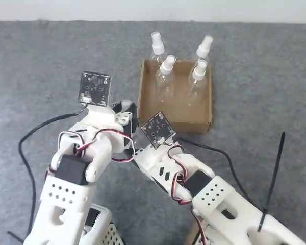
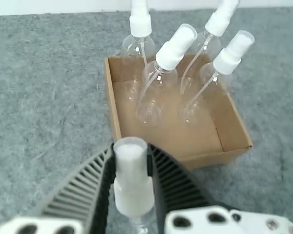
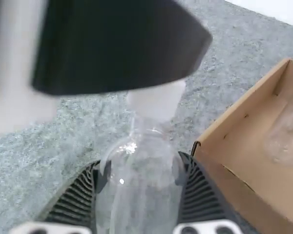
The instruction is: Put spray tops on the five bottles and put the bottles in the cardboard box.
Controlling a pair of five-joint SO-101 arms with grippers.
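My left gripper (image 2: pixel 131 154) is shut on a white spray top (image 2: pixel 131 183), which sits over the neck of a clear bottle (image 3: pixel 139 190). Just below it, my right gripper (image 3: pixel 139 168) is shut on that bottle's body. Both meet beside the near left corner of the cardboard box (image 1: pixel 142 94). Two capped bottles (image 1: pixel 166 81) (image 1: pixel 196 86) stand inside the box. Two more capped bottles (image 1: pixel 157 47) (image 1: pixel 204 48) stand at its far wall; I cannot tell whether they are inside or just behind it.
Grey carpet (image 1: pixel 255 76) lies all around the box. A black cable (image 1: pixel 24 153) loops to the left of the arms, and another black cable (image 1: pixel 229 166) and a black strap (image 1: pixel 275 168) lie to the right. The near half of the box floor (image 2: pixel 185 136) is bare.
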